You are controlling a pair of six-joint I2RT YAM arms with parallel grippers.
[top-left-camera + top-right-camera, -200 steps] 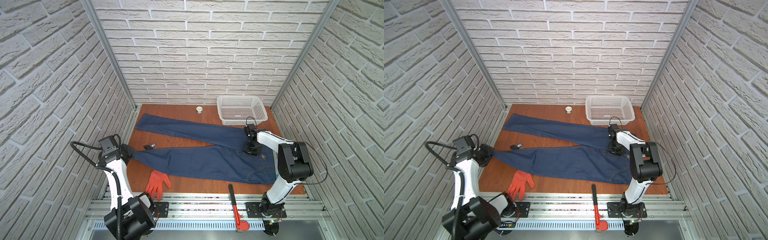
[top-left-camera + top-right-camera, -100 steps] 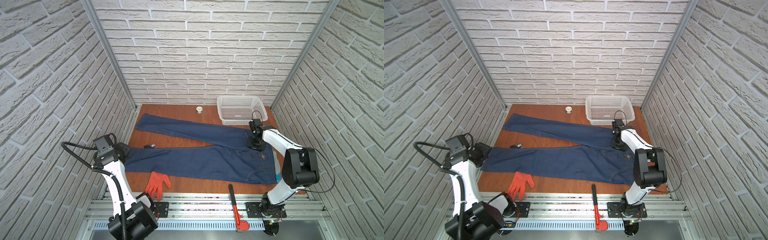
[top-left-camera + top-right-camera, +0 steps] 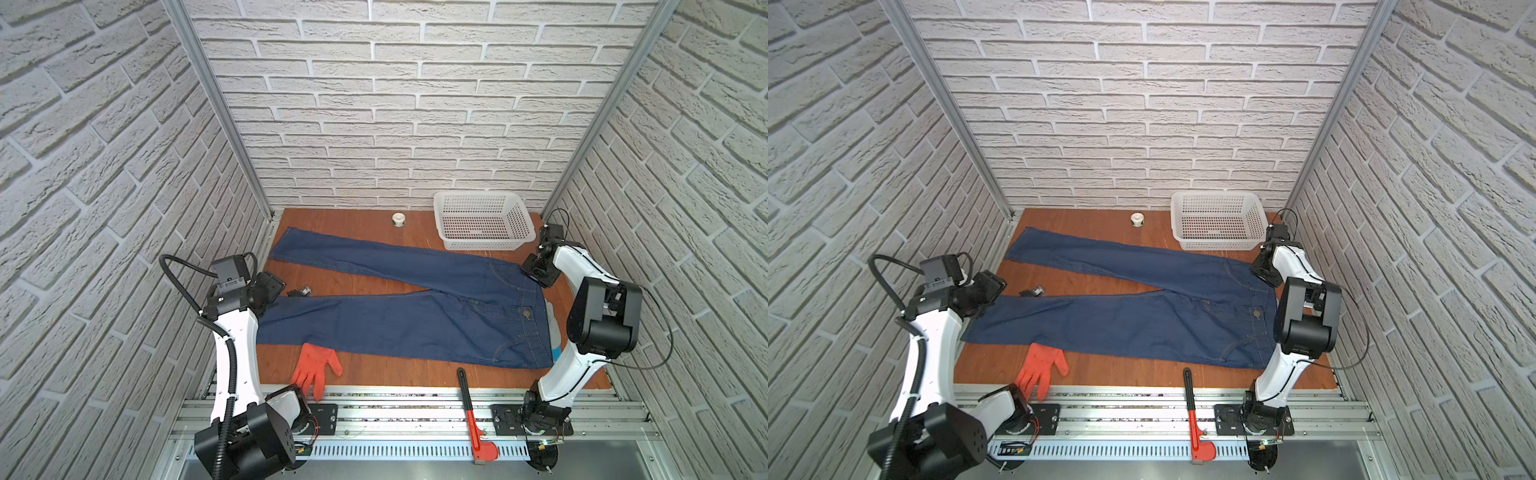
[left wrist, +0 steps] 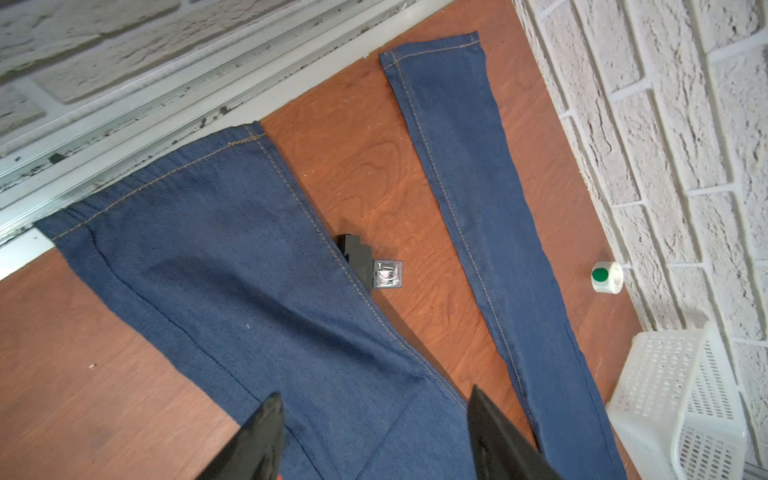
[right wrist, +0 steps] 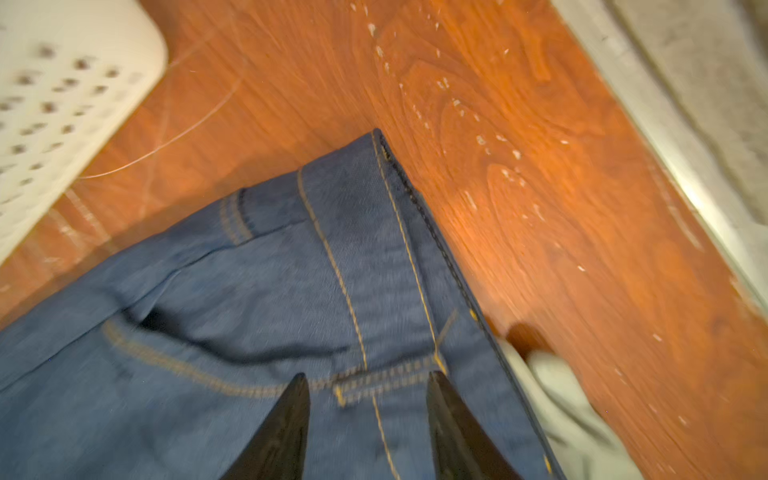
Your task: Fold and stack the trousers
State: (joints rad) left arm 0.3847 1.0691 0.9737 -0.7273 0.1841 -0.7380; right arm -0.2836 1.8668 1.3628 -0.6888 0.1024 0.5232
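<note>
In a top view, the trousers [image 3: 395, 307] lie flat on the wooden desk [image 3: 345, 226]. Their legs spread in a narrow V toward the left, and the waist is at the right with its metal button facing up. The left jaws sit at the hem of the nearer leg and the right jaws at the far corner of the waistband; the right pair stands partly open, but how wide the left pair stands cannot be told here. A small black object [image 3: 300, 291] lies between the legs, at the nearer leg's edge. An orange glove [image 3: 316, 368] lies just beside that leg, near the front edge. A white basket [image 3: 482, 245] and a small white roll [image 3: 399, 219] stand by the back wall. A grey-and-blue glove [image 3: 552, 318] peeks out beside the waistband. A black-and-red wrench [image 3: 471, 409] reaches from the desk's front edge across the rail.
</note>
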